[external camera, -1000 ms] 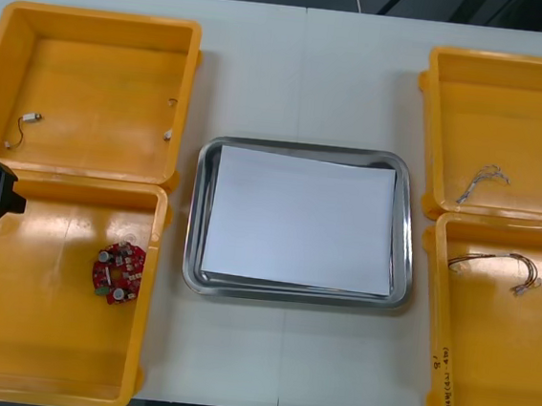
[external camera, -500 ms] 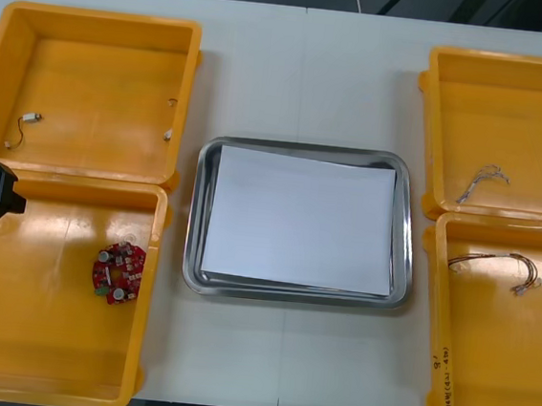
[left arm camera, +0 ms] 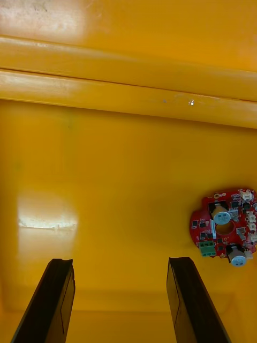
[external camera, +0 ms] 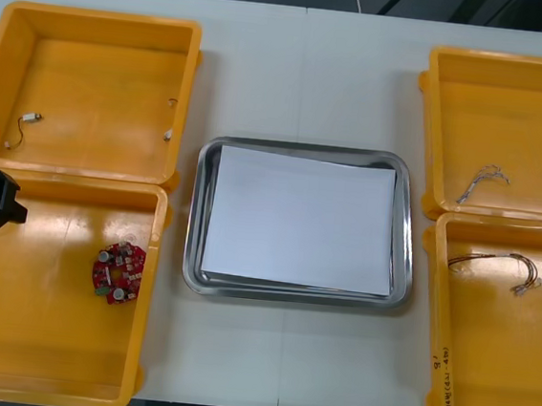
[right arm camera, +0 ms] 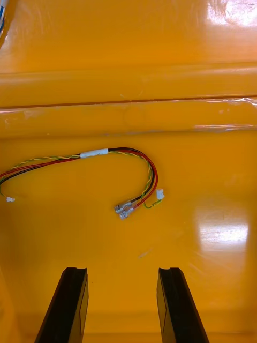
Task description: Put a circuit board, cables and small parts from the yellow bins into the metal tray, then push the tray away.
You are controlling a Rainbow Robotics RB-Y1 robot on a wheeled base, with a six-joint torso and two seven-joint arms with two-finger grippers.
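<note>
**Opening stage of the loading task.** Nothing lies yet in the metal tray (external camera: 195, 215), which sits white-lined at the middle of the table (external camera: 303, 72). Both arms are poised for a first pick.

Directions take the tray as dial centre.

- **Left arm:** The left gripper (left arm camera: 120, 262) stands at 9 o'clock, at the far rim of the near-left yellow bin (external camera: 37, 334). Its fingers are spread wide with nothing between them. The round red circuit board (external camera: 117, 270) lies flat on that bin's floor at 8 o'clock. It is ahead of the fingers but outside the gap, beyond one finger's line.
- **Right arm:** The right gripper (right arm camera: 122, 273) stands at 3 o'clock over the near-right yellow bin (external camera: 495, 369), fingers likewise apart and empty. The red and yellow cable (right arm camera: 93, 153) curls on the bin floor just ahead of them, its terminal ends roughly in line with the gap.
- **Other bins:** A blue and white cable (external camera: 484, 183) lies in the far-right bin (external camera: 511, 101) at 2 o'clock. A black cable (external camera: 19, 129) and small metal parts (external camera: 167, 135) lie in the far-left bin (external camera: 102, 62) at 10 o'clock.

**Judged next move:** the left arm must shift sideways to centre the board. The right arm need only advance and descend. Then either may close.
</note>
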